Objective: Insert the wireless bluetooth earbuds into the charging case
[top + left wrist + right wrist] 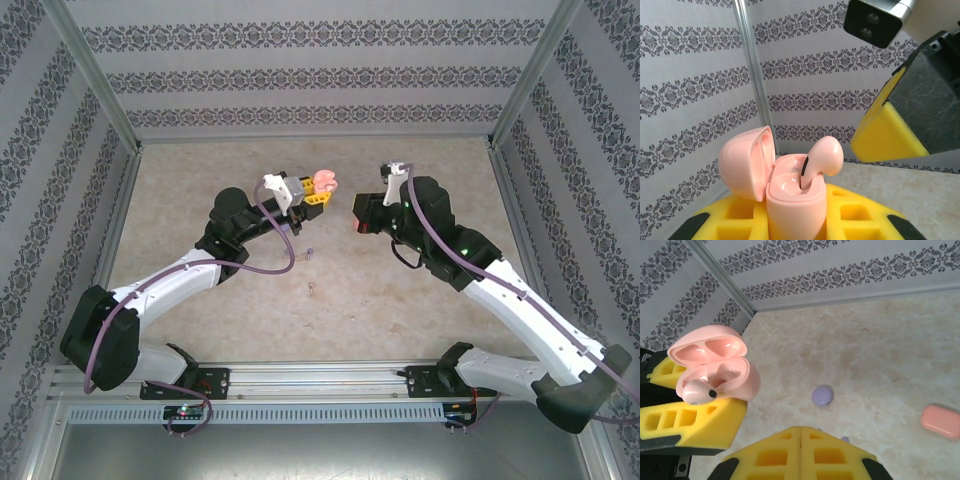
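within left tool (797, 222), pink case (747, 162), earbud (824, 157) protruding

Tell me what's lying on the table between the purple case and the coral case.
Nothing. In the right wrist view, the stretch of marble table between the purple case and the coral case is bare.

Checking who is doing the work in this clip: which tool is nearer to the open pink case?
Left. The left tool clamps the pink case between its fingers. The right tool, shut, sits close beside the case without touching it.
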Robot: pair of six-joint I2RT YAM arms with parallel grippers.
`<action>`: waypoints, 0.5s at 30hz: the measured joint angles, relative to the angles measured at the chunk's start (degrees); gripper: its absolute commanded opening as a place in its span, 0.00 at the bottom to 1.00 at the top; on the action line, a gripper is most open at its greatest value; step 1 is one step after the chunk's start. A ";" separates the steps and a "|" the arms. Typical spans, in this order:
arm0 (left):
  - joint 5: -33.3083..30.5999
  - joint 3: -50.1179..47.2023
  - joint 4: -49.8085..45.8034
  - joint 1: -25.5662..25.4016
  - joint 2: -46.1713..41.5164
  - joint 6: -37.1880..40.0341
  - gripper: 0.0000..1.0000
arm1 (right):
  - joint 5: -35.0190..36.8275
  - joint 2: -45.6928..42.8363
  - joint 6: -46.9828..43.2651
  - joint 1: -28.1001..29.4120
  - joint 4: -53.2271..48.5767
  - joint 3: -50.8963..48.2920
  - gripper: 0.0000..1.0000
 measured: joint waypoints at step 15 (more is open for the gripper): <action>0.68 -0.11 -0.04 -0.02 1.49 0.26 0.00 | -2.45 5.35 0.70 1.42 -0.26 5.84 0.00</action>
